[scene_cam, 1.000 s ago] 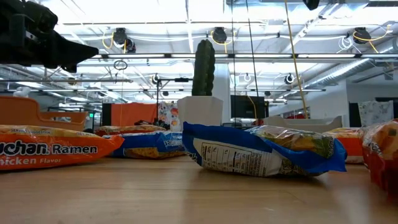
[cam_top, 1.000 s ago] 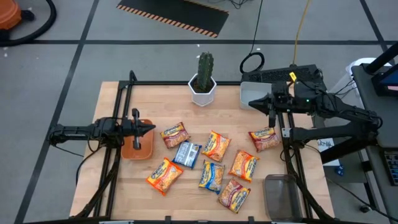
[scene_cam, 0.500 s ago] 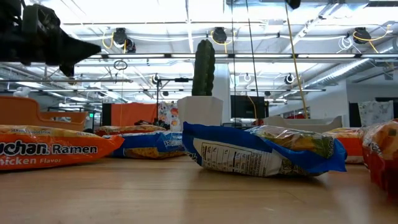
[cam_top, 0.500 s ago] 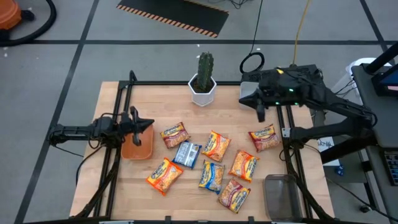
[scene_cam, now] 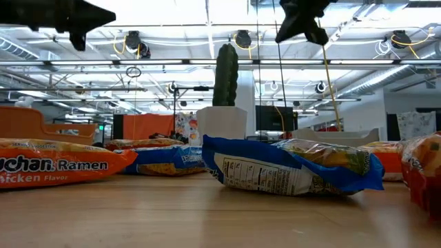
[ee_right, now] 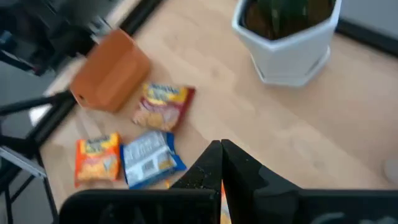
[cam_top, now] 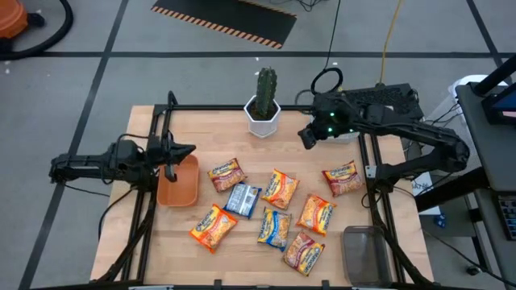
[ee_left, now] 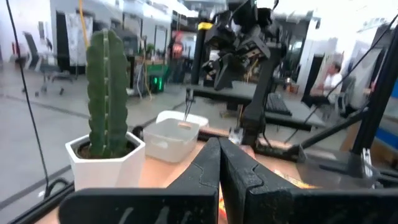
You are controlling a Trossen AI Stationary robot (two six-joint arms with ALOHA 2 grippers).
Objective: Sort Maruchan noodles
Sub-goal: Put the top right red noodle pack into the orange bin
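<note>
Eight Maruchan noodles packets [cam_top: 274,211] were seen scattered flat over the middle of the wooden counter [cam_top: 218,137], none of them held. Two blue packets lay in the cluster: one [cam_top: 242,199] near the centre and one [cam_top: 274,228] just below and right of it. An orange-red packet [cam_top: 226,174] was found nearest the orange bin [cam_top: 179,184], a yellow-orange one [cam_top: 213,226] lay toward the front left, and another packet [cam_top: 342,178] lay apart at the right side, beside the frame rail. In the low view, a blue packet [scene_cam: 289,167] filled the foreground with an orange "Ramen" packet [scene_cam: 58,164] to its side.

The left hand [cam_top: 182,151] was held in the air over the far end of the orange bin at the counter's left edge, with its fingers [ee_left: 208,168] pressed together and nothing between them. The right hand [cam_top: 307,136] was raised above the far right part of the counter, near the potted cactus [cam_top: 264,101] and next to a white bin [ee_left: 173,134]; its fingers [ee_right: 214,165] were likewise closed on nothing. A clear bin [cam_top: 363,254] stood at the front right corner.
</note>
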